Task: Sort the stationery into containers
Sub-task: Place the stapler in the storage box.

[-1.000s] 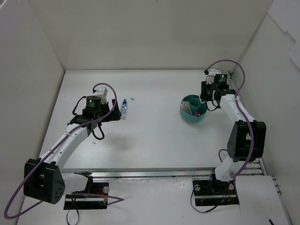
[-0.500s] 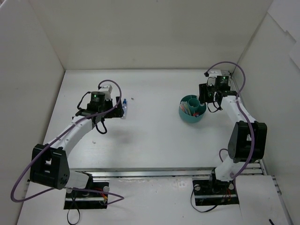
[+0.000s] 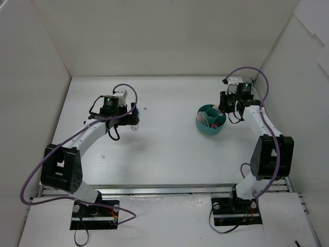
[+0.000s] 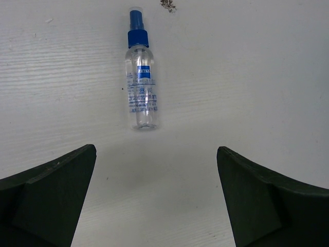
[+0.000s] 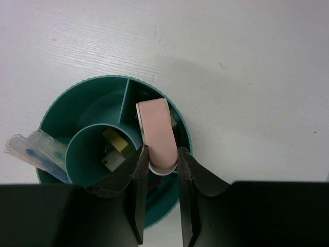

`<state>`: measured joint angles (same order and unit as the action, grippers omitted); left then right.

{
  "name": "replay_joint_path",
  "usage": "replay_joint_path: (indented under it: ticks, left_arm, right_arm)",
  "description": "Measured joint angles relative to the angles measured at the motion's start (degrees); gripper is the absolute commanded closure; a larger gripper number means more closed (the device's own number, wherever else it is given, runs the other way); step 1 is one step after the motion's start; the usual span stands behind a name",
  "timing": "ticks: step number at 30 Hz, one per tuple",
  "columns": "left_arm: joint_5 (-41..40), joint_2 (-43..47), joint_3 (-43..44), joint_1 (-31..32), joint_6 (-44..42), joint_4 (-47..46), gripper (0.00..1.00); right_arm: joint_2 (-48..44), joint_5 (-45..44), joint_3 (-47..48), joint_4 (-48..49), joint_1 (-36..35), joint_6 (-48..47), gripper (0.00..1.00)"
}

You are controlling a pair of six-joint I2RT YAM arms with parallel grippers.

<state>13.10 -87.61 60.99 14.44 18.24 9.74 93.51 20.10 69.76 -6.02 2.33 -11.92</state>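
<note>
Left gripper [image 4: 156, 152] spread wide, low over table [image 4: 257, 77]; bottle [image 4: 140, 87] lies flat just beyond fingertips, far left. Right gripper [image 5: 162, 153] pinches pink eraser [image 5: 156, 128] at bowl [image 5: 72, 92], far right; eraser possibly dipping into outer compartment.

White table [image 3: 169, 149], white walls [image 3: 169, 41], dark speck [image 4: 168, 5]

1. The counter [image 3: 169, 149] is white, with a fine grain and a few dark specks.
2. White panels stand around it: back wall [image 3: 164, 36], left wall [image 3: 25, 103], right wall [image 3: 303, 92].
3. The light is even; shadows are soft.
</note>
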Motion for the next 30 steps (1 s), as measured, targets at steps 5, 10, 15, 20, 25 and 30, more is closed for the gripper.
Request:
replay_joint_path:
  ticks: [5,10,15,20,25,30]
  left_arm:
    - [0.8,-0.4,0.2,0.0,-0.2,0.0,0.00]
    - [1.7,-0.7,0.6,0.0,-0.3,-0.2,0.00]
    - [2.2,-0.8,0.7,0.0,-0.3,-0.2,0.00]
    - [2.8,-1.0,1.1,0.0,-0.3,-0.2,0.00]
    - [3.2,-1.0,1.2,0.0,-0.7,-0.2,0.00]
    - [3.2,-1.0,1.3,0.0,-1.2,-0.2,0.00]
  right_arm:
    - [0.0,1.3,0.0,0.0,0.0,-1.8,0.98]
    - [0.9,2.1,0.5,0.2,0.0,-3.7,0.97]
    - [1.2,3.0,0.7,0.2,-0.1,-5.9,0.85]
    - [2.3,4.3,1.0,0.5,-0.8,-10.1,0.93]
    - [4.1,5.1,2.6,1.0,-1.5,-11.7,0.86]
    - [4.2,3.6,2.6,1.2,-2.4,-12.5,0.59]
